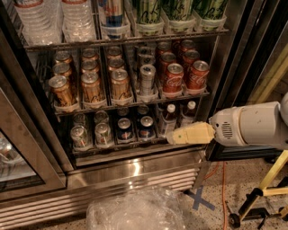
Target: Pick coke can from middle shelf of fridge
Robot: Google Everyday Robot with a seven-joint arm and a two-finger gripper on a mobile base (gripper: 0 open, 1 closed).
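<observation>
The fridge (135, 170) stands open before me. On its middle shelf (135, 103) several red coke cans fill the two right lanes, the front ones being a left coke can (173, 79) and a right coke can (198, 74). Gold-brown cans (92, 87) fill the left lanes and a silver can (147, 79) stands between. My gripper (176, 135), cream-coloured on a white arm, points left in front of the lower shelf's right end. It is below the coke cans and holds nothing.
The top shelf holds water bottles (76, 20) and green cans (180, 11). The lower shelf holds blue cans (124, 129) and small bottles (169, 115). A clear plastic bag (135, 209) lies on the floor. A yellow stand (270, 179) is at the right, and a glass door (18, 152) at the left.
</observation>
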